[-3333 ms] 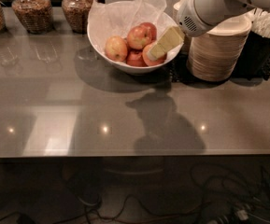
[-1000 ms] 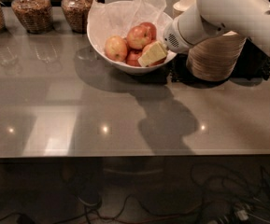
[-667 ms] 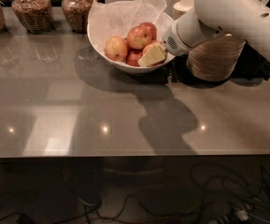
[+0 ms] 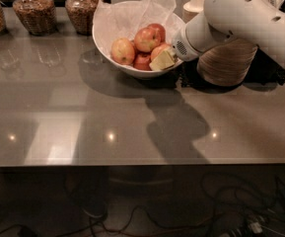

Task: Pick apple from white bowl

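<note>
Gripper low inside the right side of the white bowl, upper middle of the frame, at the end of the white arm slanting down from the upper right. Spread or pressed together: cannot tell from this view.

Apple, orange-red, right against the pale tip, just above it and a touch to the left, lower part hidden behind it. Round, so no long axis to line up with. Wedged in the pile: small dark red apple touching at lower left, bigger red apple close at upper left, pale yellow-pink apple further left by the crinkled paper.

Probably at the grasping step, with almost no reach left. Likely needs only a slight nudge toward the upper left, then a lift up and back to the right, clear of the rim. Risk of dragging the dark red neighbour or snagging the paper. Stack of beige bowls just right of the white one, under the arm.
</note>
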You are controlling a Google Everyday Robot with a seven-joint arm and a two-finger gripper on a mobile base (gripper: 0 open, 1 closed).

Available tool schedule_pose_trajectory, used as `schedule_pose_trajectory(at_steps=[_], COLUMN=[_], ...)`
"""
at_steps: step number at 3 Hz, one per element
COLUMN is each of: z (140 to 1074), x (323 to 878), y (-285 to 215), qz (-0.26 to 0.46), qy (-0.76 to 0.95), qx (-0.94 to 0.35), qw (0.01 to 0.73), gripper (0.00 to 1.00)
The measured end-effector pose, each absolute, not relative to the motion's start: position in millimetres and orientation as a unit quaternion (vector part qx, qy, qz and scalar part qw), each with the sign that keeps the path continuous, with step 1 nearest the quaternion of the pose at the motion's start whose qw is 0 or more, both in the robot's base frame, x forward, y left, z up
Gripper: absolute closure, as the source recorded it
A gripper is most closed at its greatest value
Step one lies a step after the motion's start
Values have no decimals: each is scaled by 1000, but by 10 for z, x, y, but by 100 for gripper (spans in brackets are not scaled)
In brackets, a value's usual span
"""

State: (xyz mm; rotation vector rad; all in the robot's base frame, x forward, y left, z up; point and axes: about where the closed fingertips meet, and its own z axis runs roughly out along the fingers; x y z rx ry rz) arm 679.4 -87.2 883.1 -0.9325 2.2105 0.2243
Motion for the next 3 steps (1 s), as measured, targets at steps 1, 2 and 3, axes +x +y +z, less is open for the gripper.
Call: schedule_pose_trajectory(at_steps=[1, 2, 3], z=[8931, 9151, 9343], x=[6795, 6786, 6687], y=[-894, -945, -990], qz=[84, 88, 118], qy=[851, 836, 812], qx=[-364, -372, -395], qw=[370, 395, 412], gripper=[86, 100, 100])
